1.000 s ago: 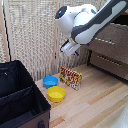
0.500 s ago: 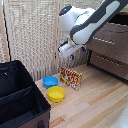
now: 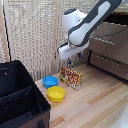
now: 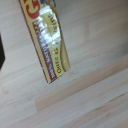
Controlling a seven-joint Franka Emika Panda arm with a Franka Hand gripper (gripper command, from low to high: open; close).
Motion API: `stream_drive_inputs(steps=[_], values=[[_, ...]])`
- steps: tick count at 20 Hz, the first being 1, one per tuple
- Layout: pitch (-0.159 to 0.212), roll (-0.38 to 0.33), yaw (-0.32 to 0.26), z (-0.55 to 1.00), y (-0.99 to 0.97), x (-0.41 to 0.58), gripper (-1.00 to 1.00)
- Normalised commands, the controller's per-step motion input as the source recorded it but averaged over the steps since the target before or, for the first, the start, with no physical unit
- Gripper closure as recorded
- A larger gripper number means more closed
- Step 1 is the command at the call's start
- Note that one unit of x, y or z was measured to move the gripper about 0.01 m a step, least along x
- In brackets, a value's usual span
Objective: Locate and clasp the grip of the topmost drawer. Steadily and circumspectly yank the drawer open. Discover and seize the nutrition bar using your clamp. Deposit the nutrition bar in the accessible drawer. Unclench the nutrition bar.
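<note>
Nutrition bar point(image 3: 71, 78) lies on the wooden tabletop point(image 3: 100, 102), just beside the blue bowl point(image 3: 50, 81) and yellow bowl point(image 3: 56, 93). Clamp point(image 3: 73, 58) hangs above it, fingers open. Brown drawer unit point(image 3: 20, 97) stands near.

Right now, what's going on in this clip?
A white robot arm hangs above a wooden tabletop, its gripper just over a red-and-yellow snack bar. The bar stands on edge beside a blue bowl and a yellow bowl. Nothing is held yet; the wrist view looks down at the bar with no fingers showing, but the gripper is open. A black bin sits at the exterior view's left.
</note>
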Motion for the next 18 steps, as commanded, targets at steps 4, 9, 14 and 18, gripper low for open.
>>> stream_drive_inputs(steps=[4,9,14,18], values=[[0.160,0.274,-0.019,0.17,-0.34,0.259,-1.00],[0.117,0.237,-0.003,-0.09,-0.34,0.223,-1.00],[-0.006,0.040,0.000,-0.32,-0.13,0.170,-1.00],[-0.038,0.015,-0.001,-0.30,0.08,0.196,-1.00]])
